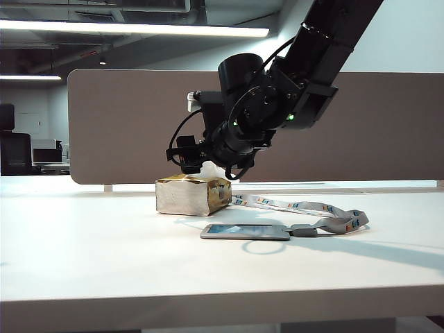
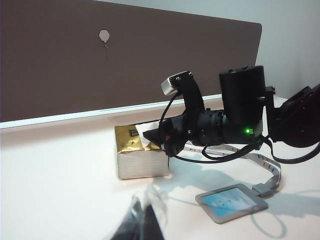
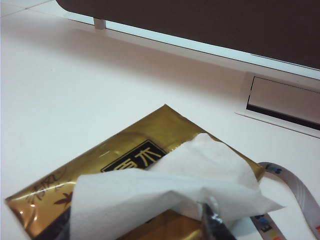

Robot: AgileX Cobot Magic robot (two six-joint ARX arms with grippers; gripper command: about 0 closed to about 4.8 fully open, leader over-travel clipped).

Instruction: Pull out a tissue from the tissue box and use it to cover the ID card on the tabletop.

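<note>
The tissue box [image 1: 193, 195] sits on the table [image 1: 104, 257] and serves as the landmark. The right gripper [image 1: 198, 161] hangs directly above the box top with jaws spread wide, holding nothing; the tissue [image 3: 165, 192] protrudes from the box opening just beneath it, one fingertip [image 3: 214, 220] touching or nearly touching its edge. The box's long axis runs toward the partition panel [image 1: 125, 125], as the left wrist view shows. The ID card [image 1: 245, 232] lies flat just in front of the box toward the camera, uncovered, its lanyard [image 1: 312, 208] trailing away to the box's right. The left gripper [image 2: 141, 220] rests well short of the box; it is fully shut. The right arm is clearly nearer.
</note>
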